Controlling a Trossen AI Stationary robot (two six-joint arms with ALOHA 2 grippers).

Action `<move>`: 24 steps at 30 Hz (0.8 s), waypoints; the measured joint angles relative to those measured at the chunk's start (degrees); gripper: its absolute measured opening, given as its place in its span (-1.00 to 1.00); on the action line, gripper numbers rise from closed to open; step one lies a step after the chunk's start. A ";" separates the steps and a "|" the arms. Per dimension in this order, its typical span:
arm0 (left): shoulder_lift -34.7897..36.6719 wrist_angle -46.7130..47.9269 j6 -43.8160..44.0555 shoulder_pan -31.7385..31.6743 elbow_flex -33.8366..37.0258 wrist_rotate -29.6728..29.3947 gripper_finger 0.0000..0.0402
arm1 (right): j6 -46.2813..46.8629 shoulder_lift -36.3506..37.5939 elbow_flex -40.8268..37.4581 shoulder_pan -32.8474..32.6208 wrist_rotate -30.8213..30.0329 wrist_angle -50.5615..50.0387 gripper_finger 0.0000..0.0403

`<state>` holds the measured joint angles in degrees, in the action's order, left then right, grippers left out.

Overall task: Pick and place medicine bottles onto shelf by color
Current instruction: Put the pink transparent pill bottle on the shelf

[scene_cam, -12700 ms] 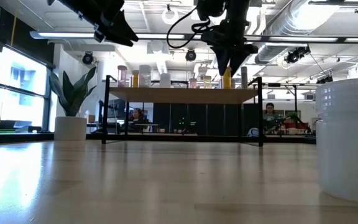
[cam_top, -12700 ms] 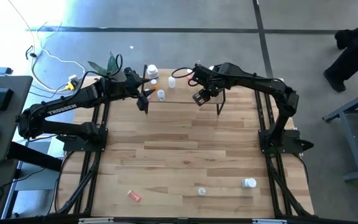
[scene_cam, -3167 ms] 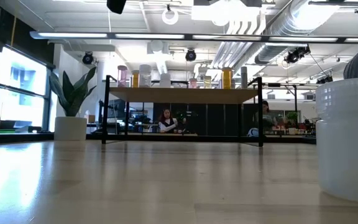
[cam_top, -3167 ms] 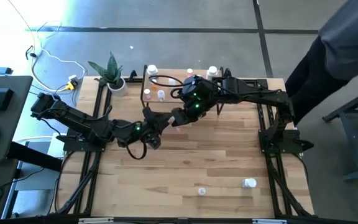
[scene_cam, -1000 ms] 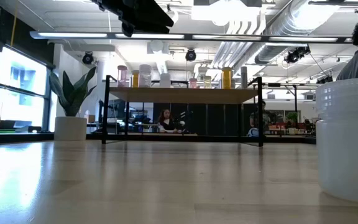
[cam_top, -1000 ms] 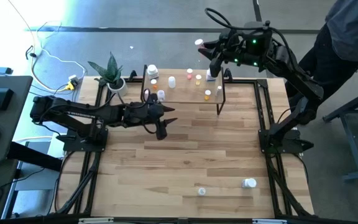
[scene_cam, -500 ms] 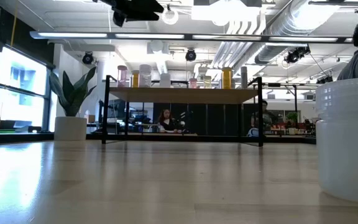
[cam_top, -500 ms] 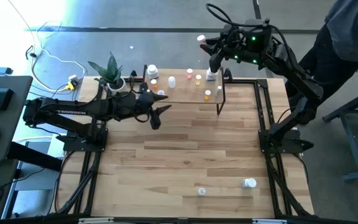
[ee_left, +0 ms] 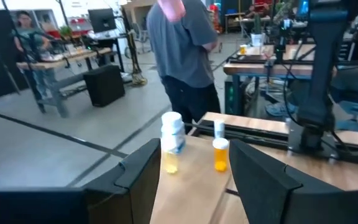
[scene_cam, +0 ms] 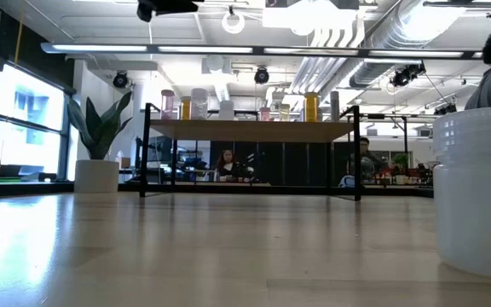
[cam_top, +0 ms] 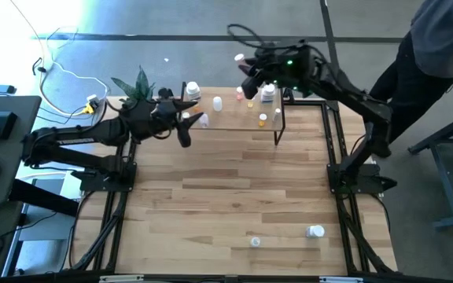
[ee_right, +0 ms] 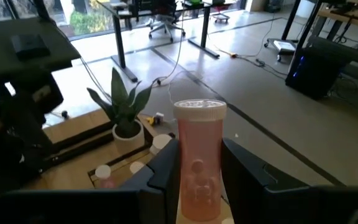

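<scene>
The shelf stands at the table's far edge with several small bottles upright on it. It also shows in the low view. My right gripper is high over the shelf's far edge, shut on a pink bottle with a white cap. My left gripper is open and empty by the shelf's left end, above the board. Between its fingers the left wrist view shows shelf bottles farther off. Two more bottles lie near the table's near edge. My right gripper pinches the pink bottle's lower body between its two fingers. The bottle stands across the fingers, its white cap pointing up. In the high view the cap shows at the fingers' tips. The bottle is lifted clear of the shelf.
A potted plant stands at the table's far left corner, next to the shelf. A person stands beyond the table's far right corner. A large white bottle stands close to the low camera, at the picture's right.
My left gripper has risen a little by the shelf's left end, staying open. My right gripper has carried the pink bottle up, over the shelf's far edge.
</scene>
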<state>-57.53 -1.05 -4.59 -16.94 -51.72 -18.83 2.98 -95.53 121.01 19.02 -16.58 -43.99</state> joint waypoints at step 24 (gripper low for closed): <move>1.35 4.58 -1.13 -1.85 0.00 0.02 -0.10 | 3.21 -8.49 -0.02 -5.70 -2.56 -10.48 -0.55</move>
<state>-56.18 3.53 -5.72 -18.79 -51.72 -18.81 6.19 -104.02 120.99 13.32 -19.14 -54.47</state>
